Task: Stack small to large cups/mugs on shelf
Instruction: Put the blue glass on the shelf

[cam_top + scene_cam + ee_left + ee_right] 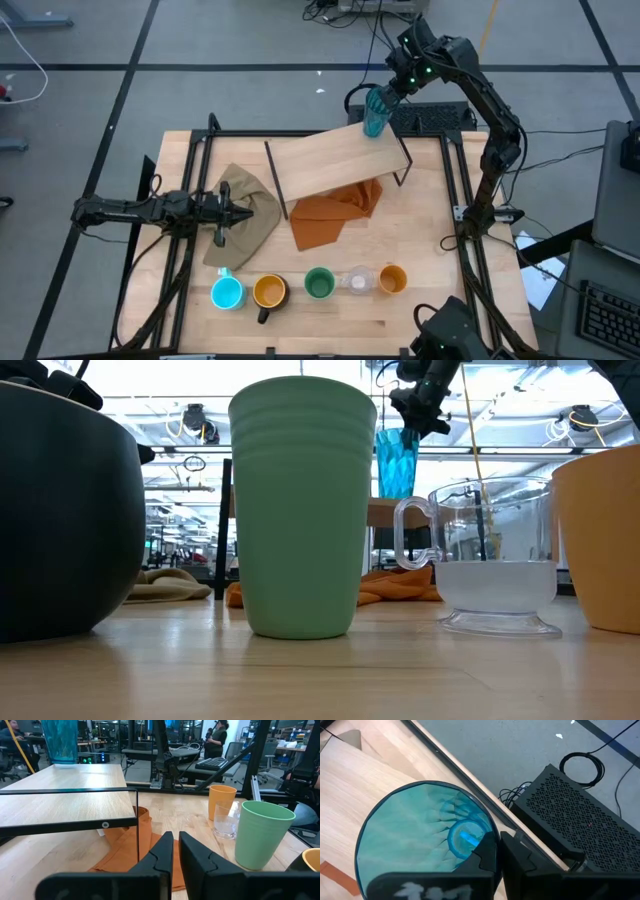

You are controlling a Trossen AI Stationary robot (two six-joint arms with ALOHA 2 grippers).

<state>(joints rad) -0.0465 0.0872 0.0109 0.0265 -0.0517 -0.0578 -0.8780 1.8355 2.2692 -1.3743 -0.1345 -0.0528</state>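
A tall teal ribbed tumbler (375, 112) (397, 463) stands upright on its base at the far right corner of the plywood shelf (330, 160) (65, 795). My right gripper (392, 88) (498, 852) is shut on the tumbler's rim, slanting down. Five vessels stand in a row near the table's front edge: a blue mug (227, 293), a black mug with a yellow inside (270, 291), a green cup (319, 283) (261, 835), a clear glass (357, 281) (225, 820) and an orange cup (392, 279). My left gripper (245, 212) (176, 847) waits shut and level at the table's left. My right gripper's shut fingertips (487, 855) grip the tumbler's rim (490, 832) on its far right side, coming slanting down from above.
An orange cloth (335, 215) lies under and in front of the shelf. A khaki cloth (250, 215) lies under my left gripper. A black perforated box (435, 118) (580, 815) sits beyond the table's far edge. Bare wood lies between the shelf and the row of cups.
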